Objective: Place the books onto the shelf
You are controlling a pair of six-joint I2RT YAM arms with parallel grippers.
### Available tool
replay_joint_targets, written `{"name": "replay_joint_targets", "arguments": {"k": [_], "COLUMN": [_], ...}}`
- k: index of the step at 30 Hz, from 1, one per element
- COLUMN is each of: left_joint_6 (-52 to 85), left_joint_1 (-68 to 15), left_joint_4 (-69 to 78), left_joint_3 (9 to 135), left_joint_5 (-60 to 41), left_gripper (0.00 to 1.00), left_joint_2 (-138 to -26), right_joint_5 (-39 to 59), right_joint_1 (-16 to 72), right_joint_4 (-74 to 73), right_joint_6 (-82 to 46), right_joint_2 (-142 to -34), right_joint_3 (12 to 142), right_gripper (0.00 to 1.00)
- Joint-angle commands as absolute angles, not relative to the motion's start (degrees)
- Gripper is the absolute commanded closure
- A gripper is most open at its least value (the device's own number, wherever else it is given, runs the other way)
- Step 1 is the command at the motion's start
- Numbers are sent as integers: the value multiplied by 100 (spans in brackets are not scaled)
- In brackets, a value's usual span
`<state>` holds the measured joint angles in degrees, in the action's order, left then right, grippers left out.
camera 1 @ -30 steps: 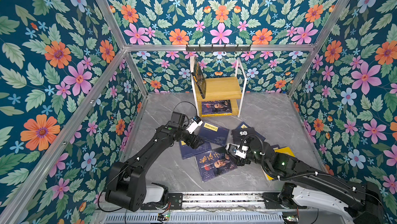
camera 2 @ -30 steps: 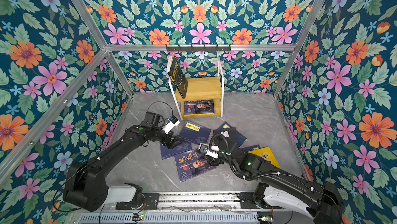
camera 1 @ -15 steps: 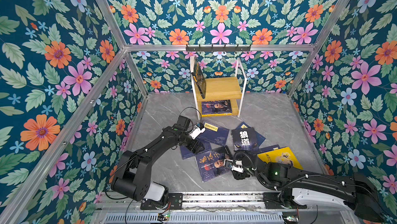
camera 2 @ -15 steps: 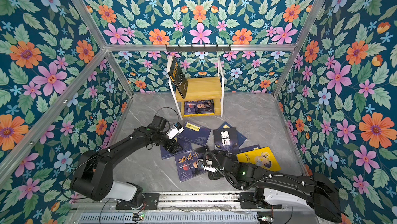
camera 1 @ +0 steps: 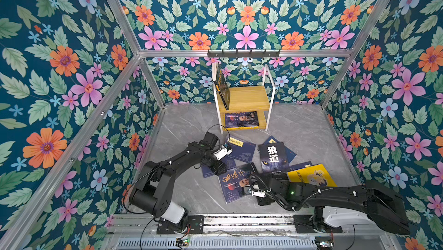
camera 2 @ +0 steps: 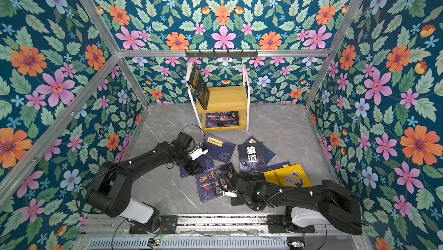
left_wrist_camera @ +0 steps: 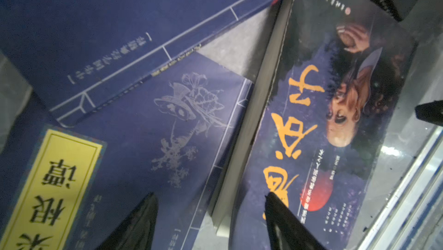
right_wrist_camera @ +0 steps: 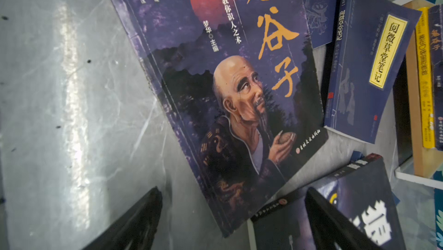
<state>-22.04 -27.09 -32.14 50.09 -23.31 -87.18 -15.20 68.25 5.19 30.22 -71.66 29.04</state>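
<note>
The shelf stands at the back wall, with one book leaning upright on its top board and two more lying flat on the lower one. On the floor lie several books: an old-man-face book, a wolf-eyes book, a yellow book and navy books. My left gripper is open, its jaws straddling the old-man book's page edge. My right gripper is open over that book's near corner.
A black hook rail runs along the back wall above the shelf. Floral walls close in three sides. A metal rail carrying both arm bases lines the front edge. Bare grey marble floor lies left of the shelf.
My right arm drew back toward the front and lower, uncovering the wolf-eyes and yellow books. The left gripper's jaws narrowed and shifted toward the old-man book's edge.
</note>
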Motion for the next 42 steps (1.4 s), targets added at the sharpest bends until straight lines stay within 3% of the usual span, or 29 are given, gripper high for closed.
{"name": "replay_joint_targets", "arguments": {"k": [1, 8, 18, 29, 34, 37, 42], "left_joint_6": [-2579, -2576, -2686, -2584, -2584, -2584, -2619], "left_joint_1": [-2742, -2751, -2865, -2891, -2892, -2892, -2892], "left_joint_4": [-3501, -3133, -2804, -2619, -2619, -2611, -2585], "left_joint_3": [4920, 4566, 4244, 4185, 4184, 4176, 4081], "left_joint_5": [-2085, -1811, -1820, -1654, -1690, -1679, -1629], "left_gripper": [30, 61, 92, 95, 96, 95, 96], "left_joint_2": [-8693, -8626, -8756, -8868, -8838, -8816, -8663], "right_joint_5": [-1616, -1877, -2762, -3043, -3060, -2982, -2937], "right_joint_1": [6854, 7044, 7171, 7181, 7181, 7164, 7155], "right_joint_4": [-118, -616, -1912, -3772, -3841, -3910, -3511], "right_joint_6": [3105, 3438, 4090, 5338, 5628, 5573, 5362], "right_joint_2": [-7415, -8265, -8822, -8991, -9294, -9360, -9227], "right_joint_3": [2883, 3101, 3037, 2870, 3071, 3093, 3156], "right_gripper": [7, 7, 7, 9, 11, 19, 46]}}
